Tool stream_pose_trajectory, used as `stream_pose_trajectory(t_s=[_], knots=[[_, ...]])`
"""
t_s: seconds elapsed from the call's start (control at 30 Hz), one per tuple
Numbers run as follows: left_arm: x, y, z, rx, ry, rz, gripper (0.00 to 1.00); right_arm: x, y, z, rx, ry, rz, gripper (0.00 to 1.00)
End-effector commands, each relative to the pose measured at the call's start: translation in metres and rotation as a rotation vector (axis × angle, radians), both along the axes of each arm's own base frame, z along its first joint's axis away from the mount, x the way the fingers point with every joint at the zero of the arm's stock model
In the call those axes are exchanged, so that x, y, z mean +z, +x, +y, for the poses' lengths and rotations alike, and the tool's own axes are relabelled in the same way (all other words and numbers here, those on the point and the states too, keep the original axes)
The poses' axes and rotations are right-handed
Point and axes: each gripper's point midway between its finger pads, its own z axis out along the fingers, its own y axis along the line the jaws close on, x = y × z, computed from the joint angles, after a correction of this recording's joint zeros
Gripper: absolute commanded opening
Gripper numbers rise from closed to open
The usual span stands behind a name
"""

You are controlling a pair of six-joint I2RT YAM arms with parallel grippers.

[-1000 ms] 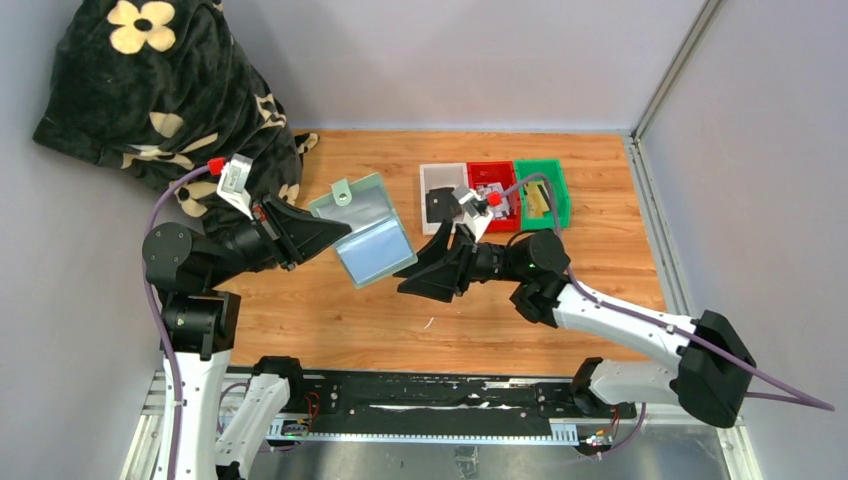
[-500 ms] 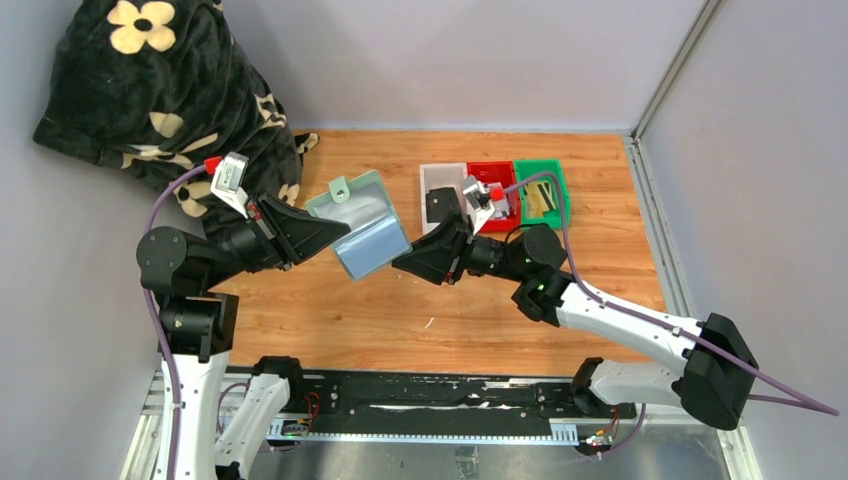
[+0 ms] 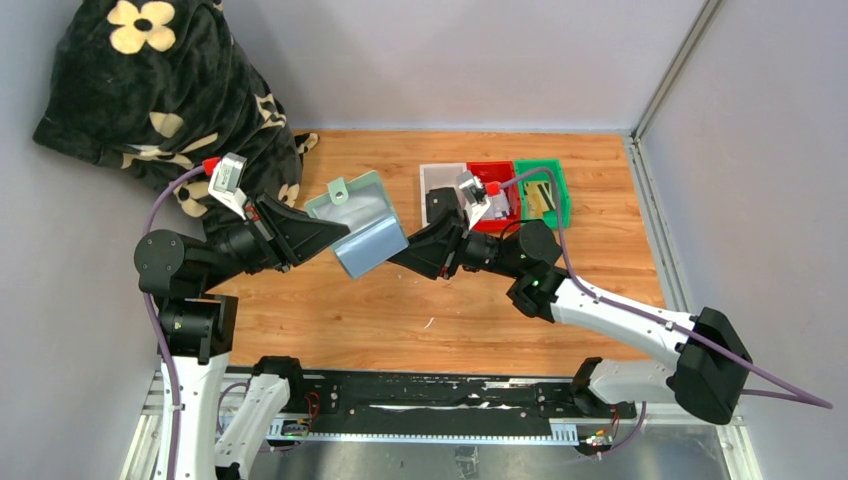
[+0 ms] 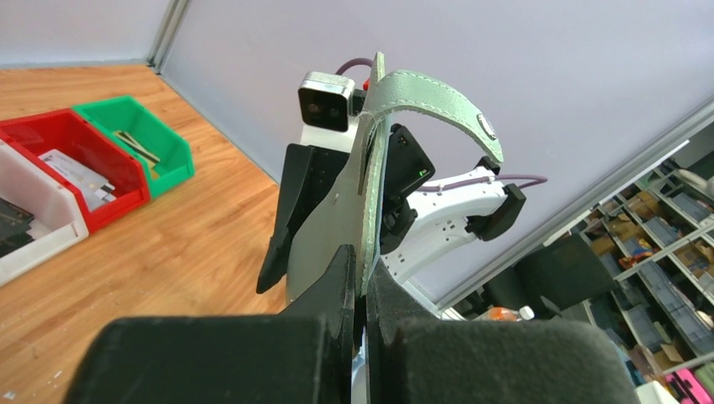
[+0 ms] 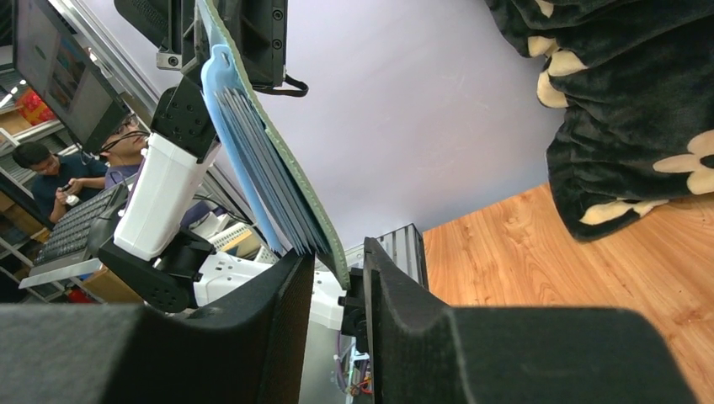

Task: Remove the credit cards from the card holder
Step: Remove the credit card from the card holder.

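L pincer (image 4: 360,269) clenched on edge of sage-green card holder (image 3: 365,225), held open above wood tabletop (image 3: 400,320). R pincer (image 5: 337,265) straddled opposite edge; gripped or not, can't tell. Soft cover, pale-blue pockets. Behind: white bin (image 3: 443,167), red bin (image 3: 490,165), green bin (image 3: 558,195); fleecy floral blanket (image 3: 150,90) far L. Both arms reached inward, elbows bent.

The sage-green soft bifold wallet (image 3: 352,200) near the middle of the frame shows pale blue inner pockets. At upper left, the black fleece blanket (image 3: 150,90) carries cream flowers. Right of centre are a white plastic bin (image 3: 443,170), a red plastic bin (image 3: 492,167) and a green plastic bin (image 3: 540,165), on the orange-brown wood-grain table (image 3: 350,310).
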Motion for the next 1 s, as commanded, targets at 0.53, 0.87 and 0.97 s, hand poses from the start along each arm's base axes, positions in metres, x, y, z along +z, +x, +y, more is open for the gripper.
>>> stream_pose_trajectory(t_s=[0.53,0.87,0.97], knots=[[0.004,-0.014,-0.002,-0.030,0.022,-0.047,0.00,0.075,-0.006,-0.002,0.052,0.193,0.019,0.49],[0.001,-0.017,-0.003,-0.053,0.027,-0.037,0.00,0.096,-0.011,0.004,0.064,0.197,-0.053,0.59],[0.000,-0.017,-0.003,-0.061,0.032,-0.036,0.00,0.102,-0.021,0.009,0.120,0.203,-0.074,0.63]])
